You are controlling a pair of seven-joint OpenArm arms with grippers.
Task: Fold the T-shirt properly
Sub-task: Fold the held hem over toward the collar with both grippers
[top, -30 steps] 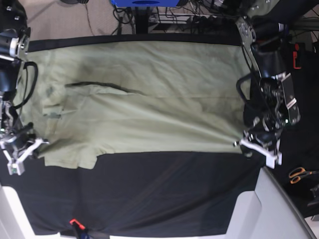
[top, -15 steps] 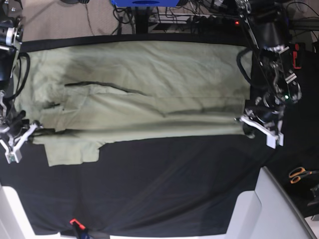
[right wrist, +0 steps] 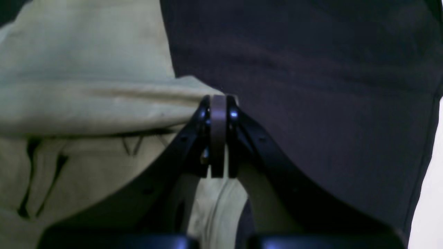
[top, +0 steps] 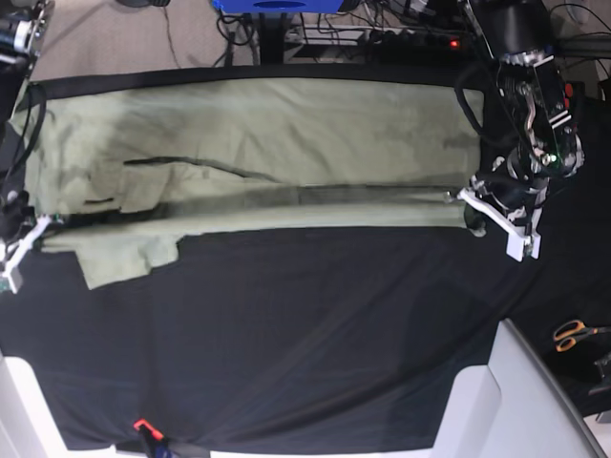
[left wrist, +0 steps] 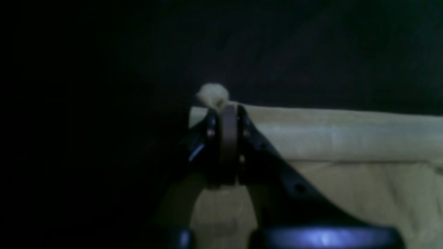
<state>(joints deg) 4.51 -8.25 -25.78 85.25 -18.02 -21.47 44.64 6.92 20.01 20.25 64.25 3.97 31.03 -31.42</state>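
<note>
The black-covered surface (top: 315, 353) fills most of the base view, its near half bare cloth. Across its far half lies the T-shirt (top: 286, 143), a long pale sage-green band whose long axis runs side to side in that view, from one of my arms to the other. Its far edge sits close to the far edge of the surface; its near edge is doubled over into a narrow fold along most of the length. The shoulder end points toward my right arm, where one sleeve (top: 129, 260) sticks out toward the near side (the neck itself I cannot make out); the hem end points toward my left arm.

My left end effector (left wrist: 228, 116) is closed tight on a hem corner of the T-shirt, a small nub of cloth poking out past the fingertips (left wrist: 242, 114). My right end effector (right wrist: 218, 102) is likewise clamped shut on a folded edge of the shirt at the other end, with dark covering beyond it.

Orange-handled scissors (top: 573, 334) lie off past my left arm, well apart from the shirt.
</note>
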